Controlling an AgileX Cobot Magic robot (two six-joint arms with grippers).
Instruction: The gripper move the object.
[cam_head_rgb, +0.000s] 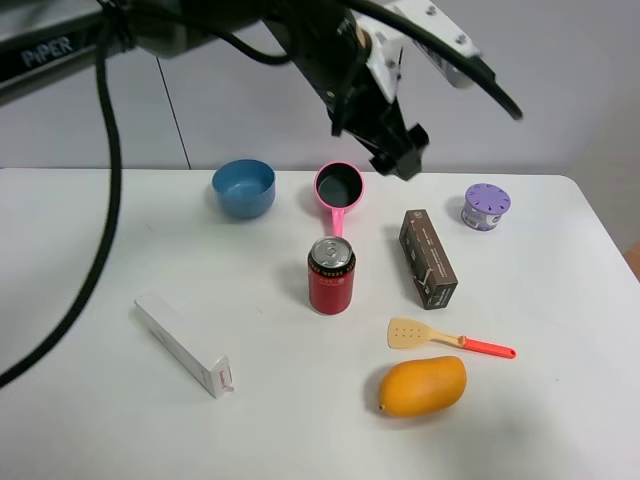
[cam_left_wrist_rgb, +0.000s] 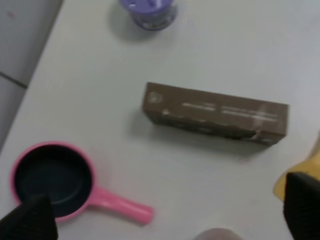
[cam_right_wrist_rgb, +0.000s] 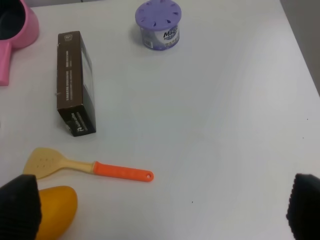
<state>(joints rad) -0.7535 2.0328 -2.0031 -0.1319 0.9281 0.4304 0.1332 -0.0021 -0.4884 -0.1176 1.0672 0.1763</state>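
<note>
The toy spatula (cam_head_rgb: 440, 338), with a pale yellow slotted blade and a red-orange handle, lies flat on the white table just behind the mango (cam_head_rgb: 422, 386). It also shows in the right wrist view (cam_right_wrist_rgb: 85, 167). My left gripper (cam_head_rgb: 405, 155) hangs high above the back of the table, between the pink saucepan and the brown box, far from the spatula. Its jaws are open and empty in the left wrist view (cam_left_wrist_rgb: 165, 215). My right gripper (cam_right_wrist_rgb: 160, 210) is open and empty, in front of and above the spatula. The right arm is out of the exterior high view.
A brown box (cam_head_rgb: 428, 258) lies behind the spatula, and a red can (cam_head_rgb: 331, 276) stands to its left. A pink saucepan (cam_head_rgb: 339, 186), blue bowl (cam_head_rgb: 243, 188) and purple container (cam_head_rgb: 486, 206) stand at the back. A white box (cam_head_rgb: 183, 343) lies front left.
</note>
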